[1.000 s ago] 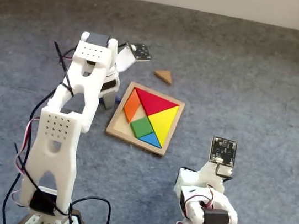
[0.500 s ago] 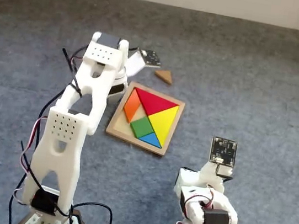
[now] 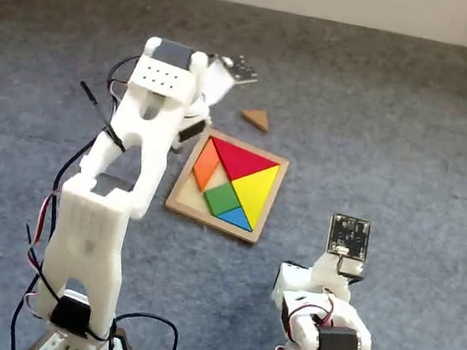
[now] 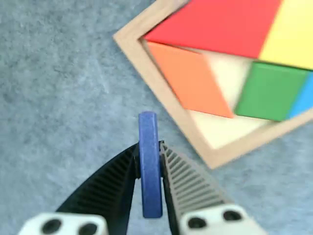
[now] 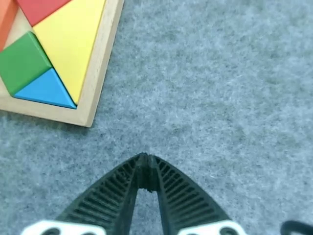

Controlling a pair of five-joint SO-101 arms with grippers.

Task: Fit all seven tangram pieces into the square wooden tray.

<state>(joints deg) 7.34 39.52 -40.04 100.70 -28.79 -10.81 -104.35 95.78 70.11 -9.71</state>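
The left hand (image 4: 149,151) pinches a blue piece (image 4: 148,125) upright on its edge, above the grey worktop (image 4: 58,98), just beside the wooden tray (image 4: 155,81). The right hand (image 5: 145,171) is closed and empty, near the tray.

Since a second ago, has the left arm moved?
Yes. In the high view the left arm has swung farther from its base, nearer the brown triangle that lies beyond the wooden tray.
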